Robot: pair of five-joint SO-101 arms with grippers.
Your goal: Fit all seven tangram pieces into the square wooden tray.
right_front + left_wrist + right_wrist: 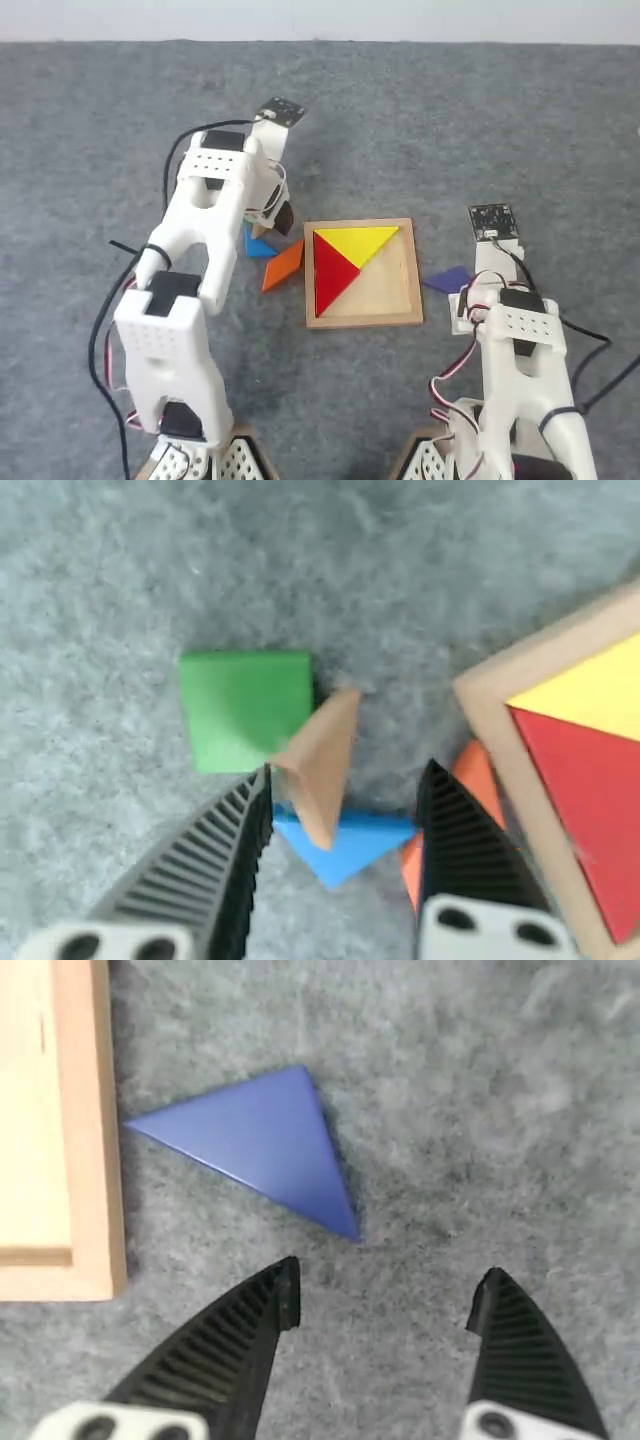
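I have two claws on the grey carpet, one on each side of the square wooden tray [365,320].

My left claw [347,773] hangs over the loose pieces just left of the tray, its jaws apart and clamped on nothing. Between the jaws lie a tan triangle [320,765] and a light blue triangle [345,845]. The tan one overlaps the blue one's edge and touches a green square [245,708]. The tan one is tipped up, not flat. An orange piece [283,265] sits just beside the tray's left rim [540,660], partly behind my right-hand finger.

My right claw [390,1272] hovers over bare carpet on the right of the tray, with its jaws also wide apart and holding nothing. Just beyond the fingertips lies a dark blue triangle [255,1145], flat on the carpet. One of its corners reaches up to the tray's right rim [85,1110].

Two pieces are inside the tray. A yellow triangle [355,243] lies along the far side and a red triangle [332,272] along the left side, and the two meet edge to edge. The near right part of the tray shows bare wood.
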